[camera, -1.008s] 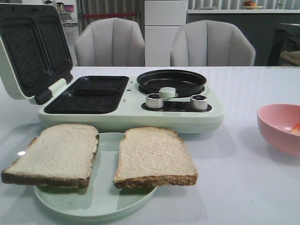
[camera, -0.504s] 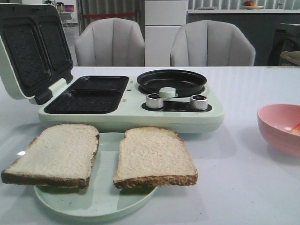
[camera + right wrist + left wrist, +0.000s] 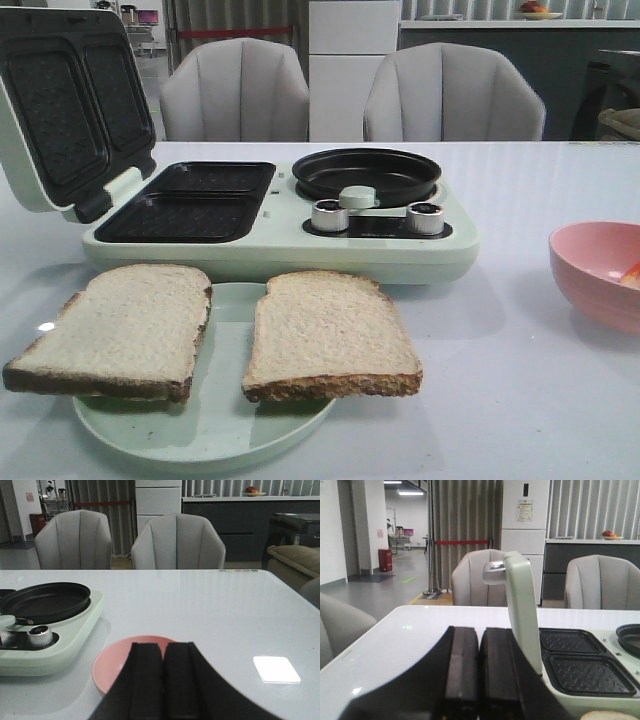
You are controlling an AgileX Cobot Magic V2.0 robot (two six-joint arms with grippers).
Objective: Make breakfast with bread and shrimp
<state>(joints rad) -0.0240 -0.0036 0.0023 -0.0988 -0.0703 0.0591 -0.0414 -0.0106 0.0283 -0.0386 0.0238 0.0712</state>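
Bread [image 3: 330, 335] slices on green plate [image 3: 215, 430]

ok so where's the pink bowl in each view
Front view: the pink bowl sits at the right edge, partly cut off.
Left wrist view: not in it.
Right wrist view: low centre, partly behind the right gripper.
Shared landmark: the black round pan on the breakfast maker.

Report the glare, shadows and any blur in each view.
Front view: soft overhead light, a small glare spot by the left bread slice, faint shadows under the plate; sharp. Left wrist view: bright ceiling lights far back, glint on the table; fingers dark. Right wrist view: a hard white reflection patch on the table.
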